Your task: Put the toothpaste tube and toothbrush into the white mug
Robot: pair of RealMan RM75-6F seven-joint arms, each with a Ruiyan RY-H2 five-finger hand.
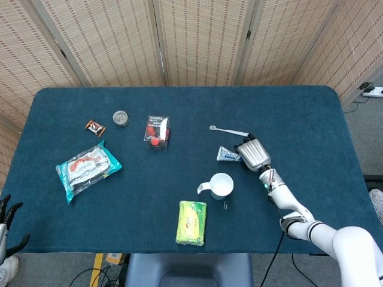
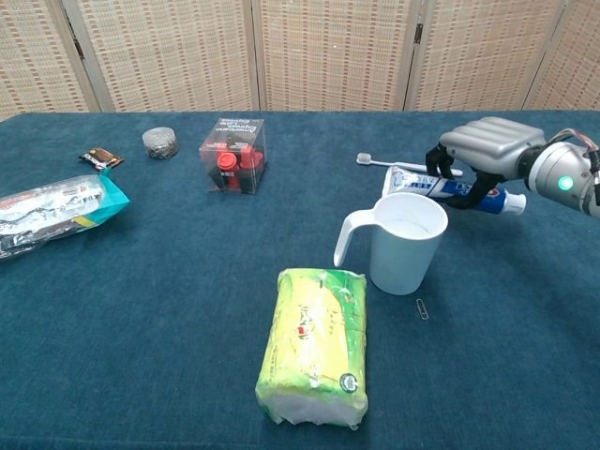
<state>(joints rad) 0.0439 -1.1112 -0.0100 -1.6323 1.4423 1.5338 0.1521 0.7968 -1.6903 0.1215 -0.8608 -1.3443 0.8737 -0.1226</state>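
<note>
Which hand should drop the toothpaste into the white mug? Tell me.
Right. The right hand already grips the white-and-blue toothpaste tube, lifted beside the white mug; the left hand hangs off the table's near corner.

blue table (image 1: 311, 113), white mug (image 1: 221, 185), toothbrush (image 1: 230, 130)

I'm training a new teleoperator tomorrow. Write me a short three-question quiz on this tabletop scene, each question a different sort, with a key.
1. True or false: the toothbrush is inside the white mug.
2. Which hand holds the toothpaste tube?
3. The green packet lies: A) behind the mug, B) in front of the mug, nearer the robot, C) inside it.

Key: 1 false, it lies on the table; 2 the right hand; 3 B.
</note>
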